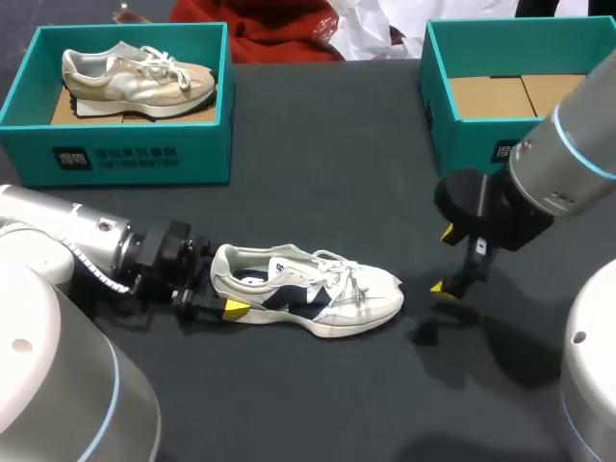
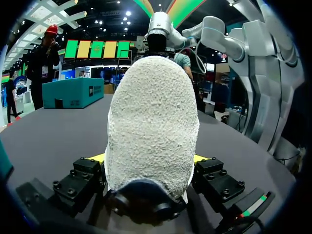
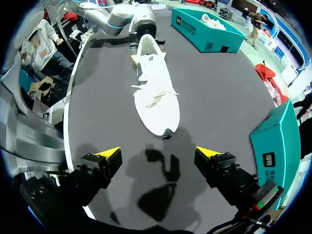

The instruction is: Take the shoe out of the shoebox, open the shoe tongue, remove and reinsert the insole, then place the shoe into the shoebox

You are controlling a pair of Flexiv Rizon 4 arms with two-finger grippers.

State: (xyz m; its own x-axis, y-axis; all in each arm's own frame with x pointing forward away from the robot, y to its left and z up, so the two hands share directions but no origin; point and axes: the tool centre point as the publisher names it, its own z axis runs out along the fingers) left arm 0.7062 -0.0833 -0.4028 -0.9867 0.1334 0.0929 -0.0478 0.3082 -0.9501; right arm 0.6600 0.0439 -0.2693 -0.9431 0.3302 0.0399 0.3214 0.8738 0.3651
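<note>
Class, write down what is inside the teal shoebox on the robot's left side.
A beige sneaker with white laces lies inside the shoebox on brown cardboard. What lies beneath the sneaker is covered.

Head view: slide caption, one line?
Left gripper holds the white shoe by its heel; right gripper open beyond the toe.

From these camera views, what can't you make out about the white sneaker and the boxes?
- Head view: insole inside the white-and-navy mesh sneaker, too small and shadowed.
- Left wrist view: tongue and laces, hidden behind the sneaker's own heel.
- Head view: right teal cardboard shoebox, partly covered by the right arm.
- Head view: left pincer's far finger, behind the heel.
</note>
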